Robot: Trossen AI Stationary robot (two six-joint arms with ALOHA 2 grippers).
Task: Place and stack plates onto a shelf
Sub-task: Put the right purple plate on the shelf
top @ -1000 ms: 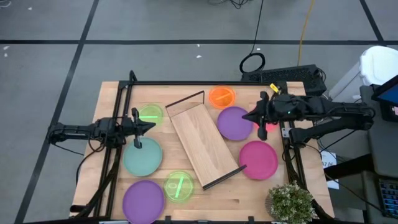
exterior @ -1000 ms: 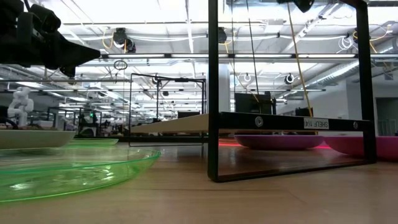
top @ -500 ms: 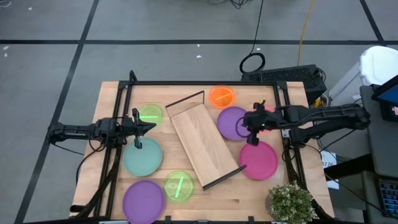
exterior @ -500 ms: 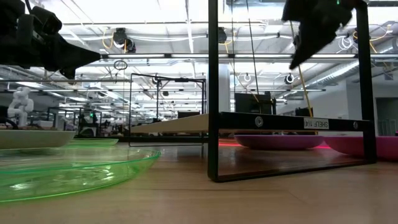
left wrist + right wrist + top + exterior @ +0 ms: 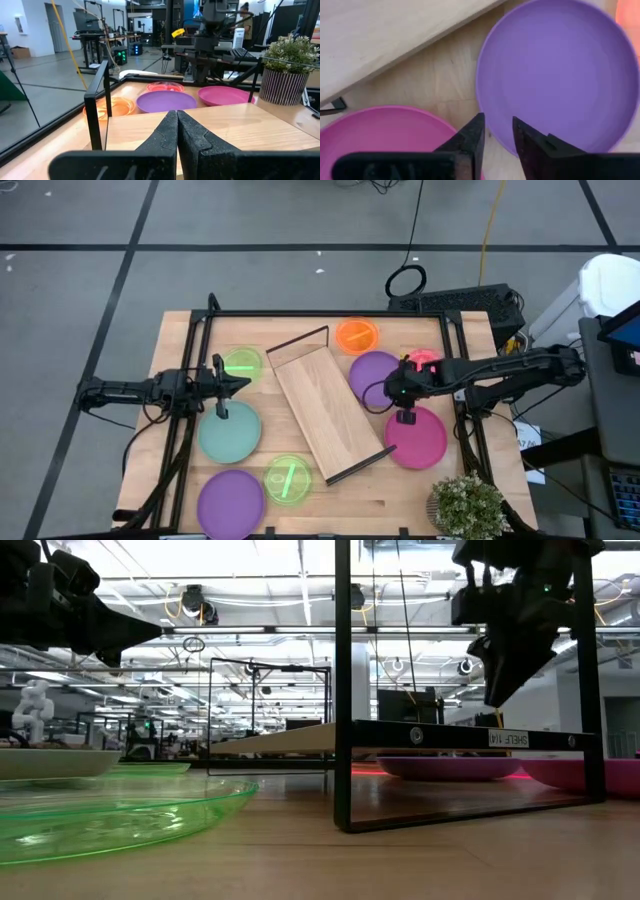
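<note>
The shelf (image 5: 328,412) is a light wooden board with black wire ends, lying slantwise mid-table. A purple plate (image 5: 376,376) and a magenta plate (image 5: 418,438) rest flat to its right. My right gripper (image 5: 404,410) hangs open, pointing down over the gap between these two plates; its fingers (image 5: 479,131) stand above the purple plate's rim (image 5: 487,131), clear of it. In the low view the right gripper (image 5: 497,690) is well above the plates. My left gripper (image 5: 236,383) is shut and holds nothing, above the table between a small green plate (image 5: 240,364) and a teal plate (image 5: 229,432).
An orange plate (image 5: 357,335) and a small pink plate (image 5: 426,360) lie near the far edge. A second purple plate (image 5: 230,498) and a second green plate (image 5: 288,480) lie near the near edge. A potted plant (image 5: 467,505) stands at the near right corner.
My right gripper has moved toward the table's left and near edges and come down, tipping to point downward. It went from beside the pink plate to above the gap between the purple and magenta plates. No plate has moved.
</note>
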